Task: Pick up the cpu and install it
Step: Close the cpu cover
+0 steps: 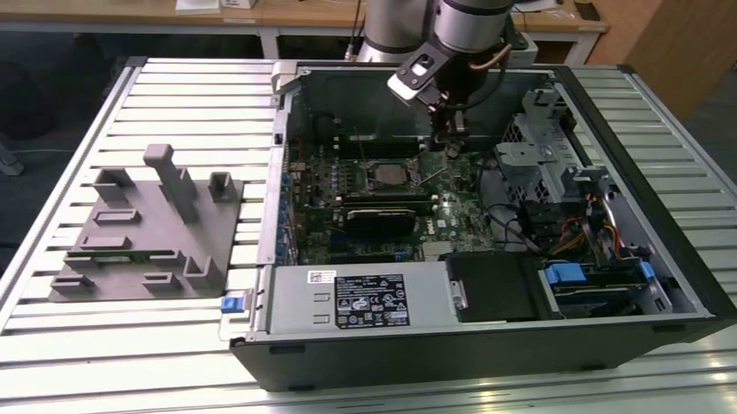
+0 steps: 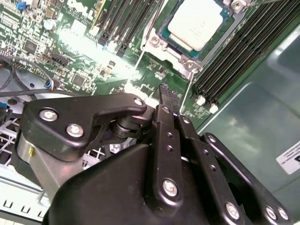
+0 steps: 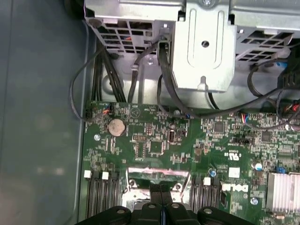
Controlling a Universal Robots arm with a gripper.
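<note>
In the exterior view a grey holder (image 1: 144,228) lies at 9 o'clock of the open computer case (image 1: 461,366). Inside the case the cpu (image 1: 388,176) lies flat on the green board (image 1: 334,246), silvery top up. The gripper (image 1: 448,151) hangs near its 2 o'clock, jaws together on nothing. The chip looks light, stiff and fragile, so it is probably best taken by opposite edges.

Power-supply label (image 1: 368,300) — print illegible
</note>
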